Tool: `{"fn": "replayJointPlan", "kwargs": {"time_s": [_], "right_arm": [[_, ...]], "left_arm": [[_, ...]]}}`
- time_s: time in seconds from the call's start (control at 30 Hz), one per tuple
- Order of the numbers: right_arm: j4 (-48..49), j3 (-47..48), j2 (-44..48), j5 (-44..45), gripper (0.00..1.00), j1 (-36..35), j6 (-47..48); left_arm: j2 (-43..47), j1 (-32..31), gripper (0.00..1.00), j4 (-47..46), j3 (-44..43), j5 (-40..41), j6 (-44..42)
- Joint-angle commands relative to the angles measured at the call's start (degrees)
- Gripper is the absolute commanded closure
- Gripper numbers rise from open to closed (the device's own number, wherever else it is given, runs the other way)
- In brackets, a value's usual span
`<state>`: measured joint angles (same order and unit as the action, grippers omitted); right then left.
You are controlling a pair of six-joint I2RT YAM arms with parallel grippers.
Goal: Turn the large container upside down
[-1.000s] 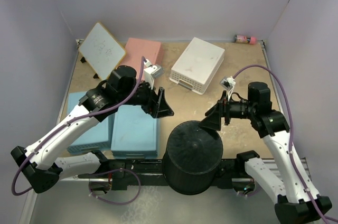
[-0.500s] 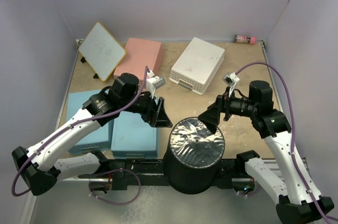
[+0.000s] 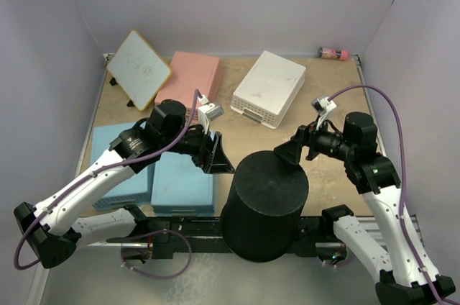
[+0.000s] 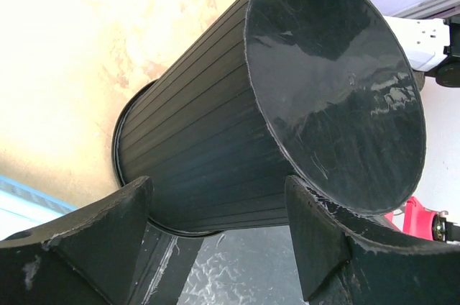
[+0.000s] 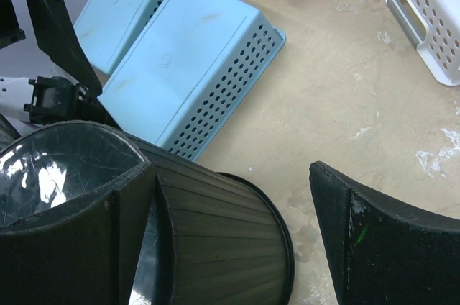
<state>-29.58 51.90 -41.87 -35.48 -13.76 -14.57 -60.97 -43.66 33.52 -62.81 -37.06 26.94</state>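
Note:
The large container [image 3: 266, 208] is a big round black ribbed tub. It stands upside down at the near middle of the table, rim on the table and flat base up. My left gripper [image 3: 219, 157] is open beside the tub's upper left; in the left wrist view [image 4: 219, 197] the tub [image 4: 208, 139] fills the space ahead of the spread fingers. My right gripper [image 3: 291, 154] is open at the tub's upper right back. In the right wrist view [image 5: 231, 172] one finger overlaps the tub's [image 5: 223, 247] base edge; I cannot tell if it touches.
Two blue baskets [image 3: 183, 183] lie upside down left of the tub. A pink basket [image 3: 192, 75], a white perforated basket [image 3: 269, 88] and a leaning whiteboard [image 3: 138, 67] stand at the back. A small pink bottle [image 3: 333, 53] lies at the back right corner.
The left gripper has come down closer to the tub's left side. The right gripper and wrist have drawn back to the right. The tub's base has levelled and lost its glare.

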Motion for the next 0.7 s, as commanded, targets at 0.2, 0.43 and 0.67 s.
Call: {"fn": "replayJointPlan", "kwargs": {"time_s": [0.2,0.43,0.67], "right_arm": [[-5.3,-0.77,-0.68,5.87,0.13,0.11,3.61],[-6.11,-0.66,-0.68,9.38,0.14,0.13,3.27],[-6.67,-0.58,-1.22,12.3,0.14,0.14,2.83]], "left_arm": [[3.31,-0.28,0.29,-1.46,0.13,-0.25,0.16],[3.91,-0.23,0.29,0.65,-0.65,-0.19,-0.83],[4.18,-0.29,0.29,0.71,-0.33,-1.04,-0.71]]}}
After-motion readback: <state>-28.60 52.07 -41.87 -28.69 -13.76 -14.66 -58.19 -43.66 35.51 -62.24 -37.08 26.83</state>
